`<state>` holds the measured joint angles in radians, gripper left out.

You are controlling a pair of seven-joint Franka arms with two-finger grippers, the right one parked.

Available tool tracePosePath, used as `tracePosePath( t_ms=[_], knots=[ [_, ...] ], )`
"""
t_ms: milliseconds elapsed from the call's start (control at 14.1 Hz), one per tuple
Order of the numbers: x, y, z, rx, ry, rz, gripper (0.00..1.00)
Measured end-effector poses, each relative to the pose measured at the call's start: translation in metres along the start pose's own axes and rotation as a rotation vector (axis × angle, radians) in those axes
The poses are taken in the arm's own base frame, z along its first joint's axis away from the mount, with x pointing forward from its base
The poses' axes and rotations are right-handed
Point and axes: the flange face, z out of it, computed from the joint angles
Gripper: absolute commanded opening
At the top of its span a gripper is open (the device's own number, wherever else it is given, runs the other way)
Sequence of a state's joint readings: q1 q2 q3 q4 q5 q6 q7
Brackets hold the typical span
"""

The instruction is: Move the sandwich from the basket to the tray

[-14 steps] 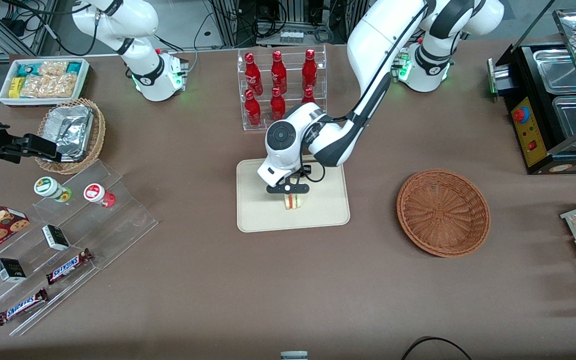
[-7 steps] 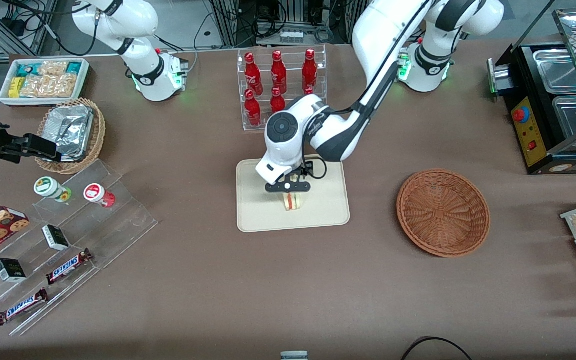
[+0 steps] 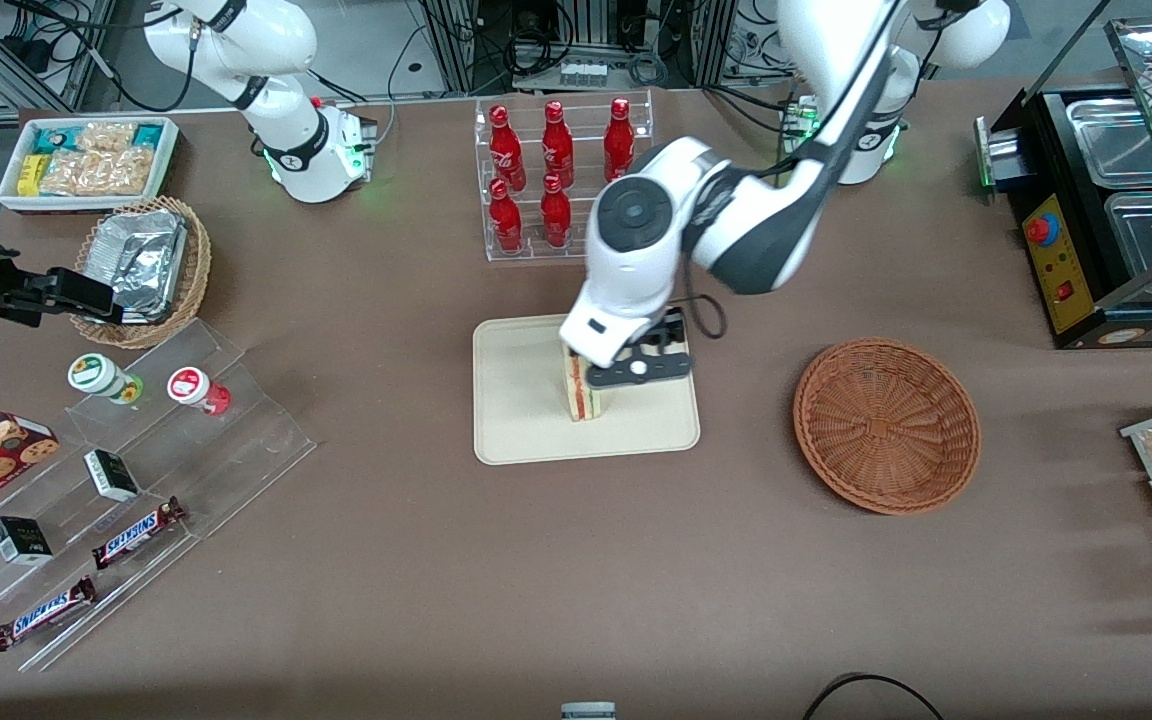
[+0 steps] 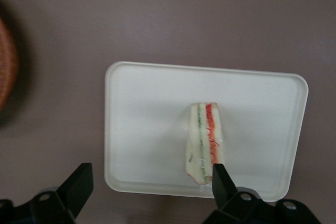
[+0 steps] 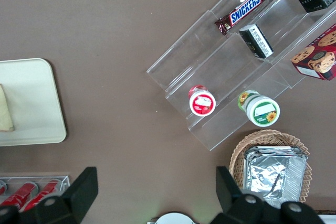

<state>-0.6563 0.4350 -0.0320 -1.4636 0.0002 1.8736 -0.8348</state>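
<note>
Even overhead light fills the scene, throwing only soft shadows on the brown bench. The cream tray below the jaws looks washed out and nearly white in the wrist view, and the basket off to their side is smeared by blur.

I see my left arm reaching in from its base, elbow bent, wrist turned downward. Its end effector hangs raised above the counter, fingers spread wide apart, gripping nothing.
</note>
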Motion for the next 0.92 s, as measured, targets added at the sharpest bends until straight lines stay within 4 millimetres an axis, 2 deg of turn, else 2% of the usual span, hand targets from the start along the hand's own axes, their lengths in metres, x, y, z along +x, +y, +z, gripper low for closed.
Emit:
tracePosePath(
  t_ms=[425,638,921],
  knots=[
    [0.059,-0.135,-0.08,0.039,-0.052,0.016,1.0],
    [0.076,-0.195,-0.109,0.036,-0.063,0.034,1.0],
    [0.087,-0.27,-0.141,0.029,-0.074,0.078,1.0]
  ],
)
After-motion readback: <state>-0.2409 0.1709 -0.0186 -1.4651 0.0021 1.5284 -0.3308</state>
